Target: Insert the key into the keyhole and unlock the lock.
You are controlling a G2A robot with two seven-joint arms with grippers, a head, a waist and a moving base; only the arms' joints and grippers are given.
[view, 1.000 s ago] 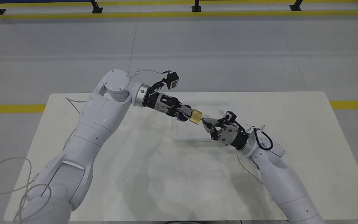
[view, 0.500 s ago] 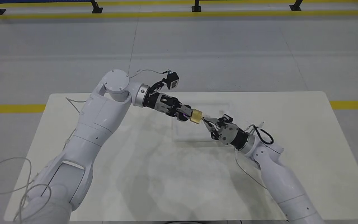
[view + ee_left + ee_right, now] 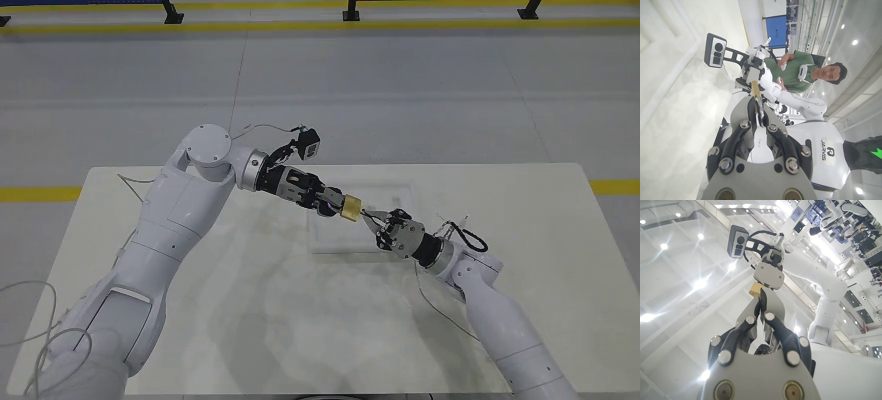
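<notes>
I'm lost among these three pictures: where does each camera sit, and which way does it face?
Top view: above the arms, looking down at the table; the left arm and right arm show.
Left wrist view: on the left wrist, looking along its fingers at the lock.
Right wrist view: on the right wrist, looking along its fingers at that lock.
Shared: the lock.

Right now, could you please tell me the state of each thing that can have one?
lock: held above the table; locked or unlocked, cannot tell.
key: tip at the lock; inserted or not, cannot tell.
left gripper: shut on the lock.
right gripper: shut on the key.
</notes>
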